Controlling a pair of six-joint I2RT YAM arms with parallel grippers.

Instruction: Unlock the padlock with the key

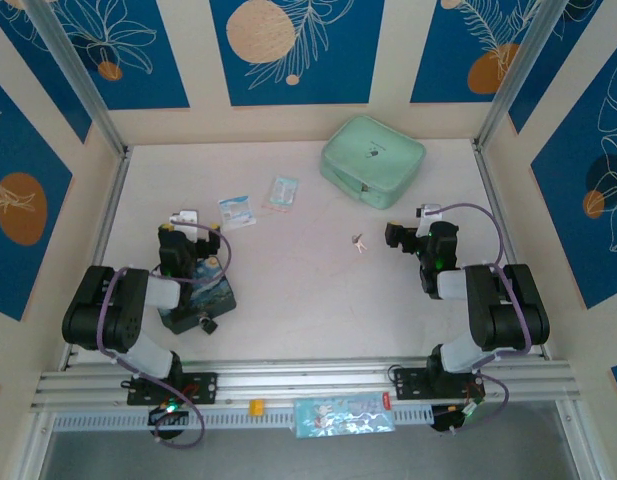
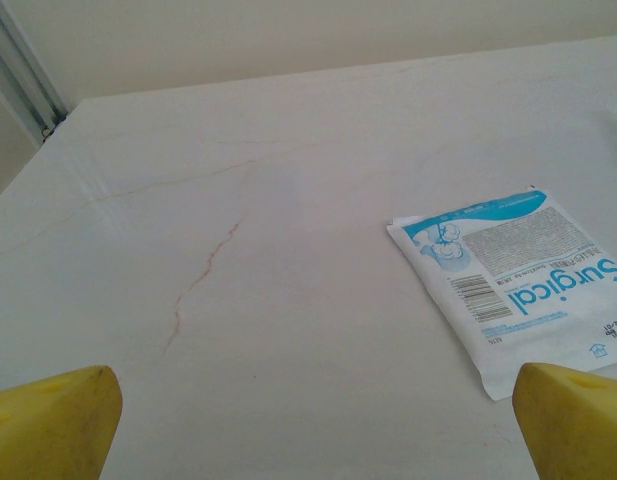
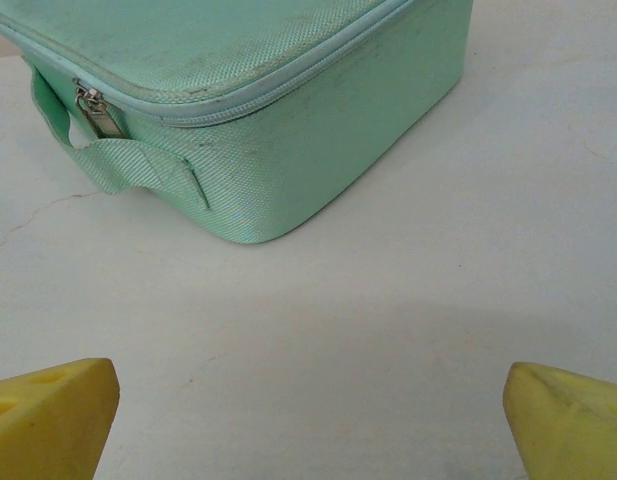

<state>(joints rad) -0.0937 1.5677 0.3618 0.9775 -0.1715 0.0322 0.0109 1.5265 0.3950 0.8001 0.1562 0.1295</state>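
Padlock (image 1: 208,325) lies at the near left, just beside the dark tin box (image 1: 195,302) under your left arm. Your key (image 1: 359,242) lies mid-table, left of the right arm. Your left gripper (image 2: 308,430) and right gripper (image 3: 308,420) both stand released, holding nothing.

Looking down from high above the near edge over the whole table (image 1: 308,290); skimming low and close from the left wrist toward the back wall (image 2: 288,40), sharing the packet (image 2: 518,280) with overhead; likewise from the right wrist, sharing the green case (image 3: 288,120).
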